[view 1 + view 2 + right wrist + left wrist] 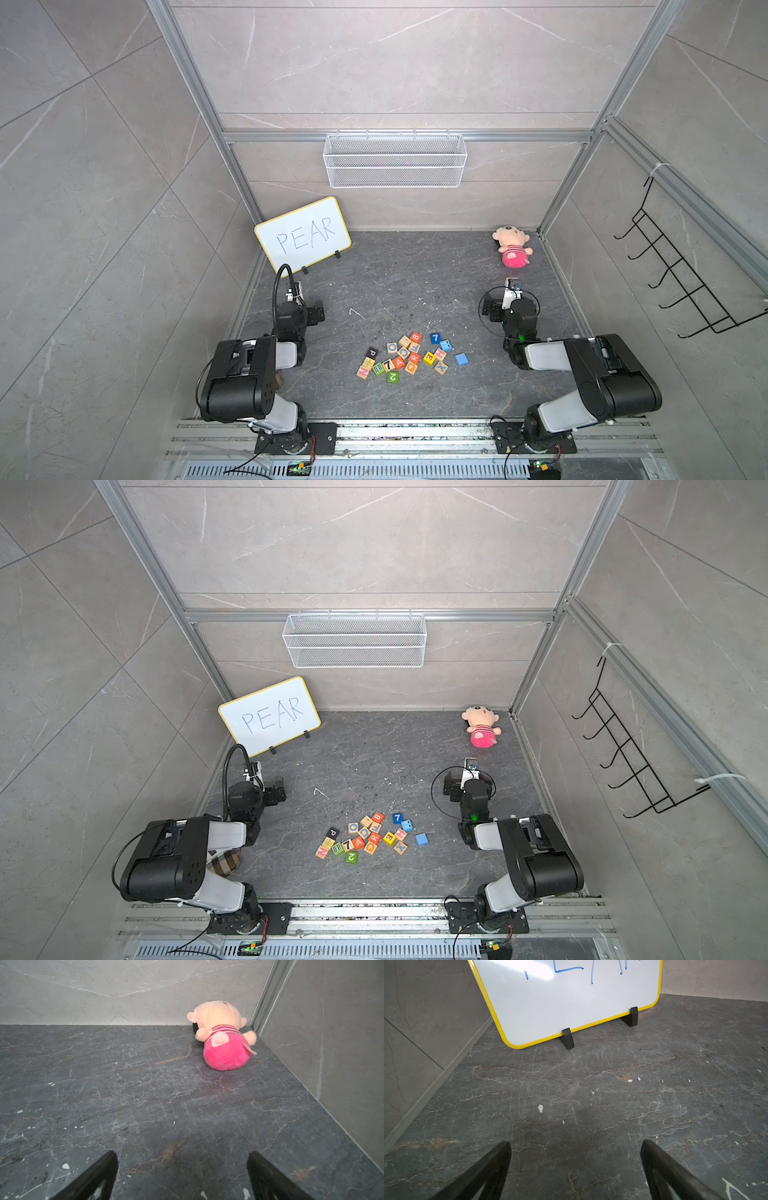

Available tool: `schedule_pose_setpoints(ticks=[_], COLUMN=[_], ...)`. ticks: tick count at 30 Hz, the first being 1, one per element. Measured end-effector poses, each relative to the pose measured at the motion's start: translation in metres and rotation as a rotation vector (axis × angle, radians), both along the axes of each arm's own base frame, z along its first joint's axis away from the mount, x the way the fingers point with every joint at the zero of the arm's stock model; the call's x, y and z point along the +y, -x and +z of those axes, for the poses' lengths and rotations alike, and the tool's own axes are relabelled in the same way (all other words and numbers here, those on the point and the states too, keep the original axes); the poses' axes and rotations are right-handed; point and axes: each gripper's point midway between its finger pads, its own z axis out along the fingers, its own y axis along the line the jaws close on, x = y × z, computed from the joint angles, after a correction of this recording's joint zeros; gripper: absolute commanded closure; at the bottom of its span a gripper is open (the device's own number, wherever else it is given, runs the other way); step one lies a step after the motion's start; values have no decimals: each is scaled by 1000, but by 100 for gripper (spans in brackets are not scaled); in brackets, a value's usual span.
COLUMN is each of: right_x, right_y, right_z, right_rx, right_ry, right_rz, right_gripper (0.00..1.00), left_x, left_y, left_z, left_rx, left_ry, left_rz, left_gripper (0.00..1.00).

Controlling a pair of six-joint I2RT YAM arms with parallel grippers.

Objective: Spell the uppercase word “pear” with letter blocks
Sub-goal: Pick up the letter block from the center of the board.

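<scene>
Many blocks, P [372,353], E [429,358], A [399,362] and R [414,356] among them, lie jumbled between and behind the left gripper [575,1147] and right gripper [182,1157], both spread wide and empty, apparently parked before any pick.

Left wrist view crops the whiteboard [571,1005]; its lettering is cut off. Checked item [225,862] sits half hidden under my left arm [166,862].

Grey tile walls [395,62], dark veined stone floor [415,282], aluminium frame [270,136], white mesh basket [395,162] hung rear
</scene>
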Motion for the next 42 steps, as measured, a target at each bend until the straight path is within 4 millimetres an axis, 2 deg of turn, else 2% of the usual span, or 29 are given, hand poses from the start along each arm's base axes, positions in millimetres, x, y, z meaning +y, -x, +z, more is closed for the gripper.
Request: schedule_pose_setpoints(ticks=[4, 6, 7, 9, 11, 12, 14, 16, 18, 20, 22, 25, 27, 29, 35, 39, 42], right_x=[-1, -1, 0, 4, 15, 23, 52, 88, 132, 176, 197, 212, 221, 226, 227, 247, 265], right_y=[1, 4, 4, 4, 7, 10, 16, 22, 34, 55, 73, 94, 103, 112, 129, 145, 160], right_z=[0, 19, 39, 98, 167, 188, 219, 218, 195, 151, 116, 85, 78, 70, 49, 46, 47], right_rx=[35, 51, 35, -50, -165, -194, -199, -126, -13, 155, 284, 400, 419, 427, 437, 440, 421], right_ry=[11, 8, -14, -93, -208, -244, -305, -302, -255, -169, -103, -36, -12, -6, -38, -53, -50], right_rz=[-11, -39, -51, -56, -3, 42, 177, 286, 391, 508, 583, 679, 724, 757, 811, 910, 998], right_gripper=[1, 1, 1, 1, 1, 2, 8, 9, 10, 13, 14, 14, 16, 17, 16, 14, 7], left_x=[0, 1, 2, -3, -16, -25, -53, -86, -121, -151, -167, -178, -188, -199, -222, -228, -230], left_y=[2, 13, 16, 17, 26, 30, 40, 47, 54, 66, 79, 99, 110, 121, 145, 156, 159], left_z=[1, 15, 35, 98, 168, 193, 229, 236, 217, 181, 140, 95, 79, 64, 19, -1, -10], left_rx=[12, 47, 33, -90, -238, -277, -301, -242, -114, 55, 219, 404, 481, 560, 776, 858, 889], left_ry=[5, 14, 32, 89, 171, 211, 281, 323, 330, 314, 280, 238, 219, 196, 107, 53, 34], left_rz=[-4, 36, 66, 87, 68, 50, -17, -86, -147, -193, -204, -218, -250, -287, -355, -381, -398], left_gripper=[0, 3, 8, 9, 13, 16, 19, 18, 18, 19, 21, 23, 23, 28, 31, 31, 30])
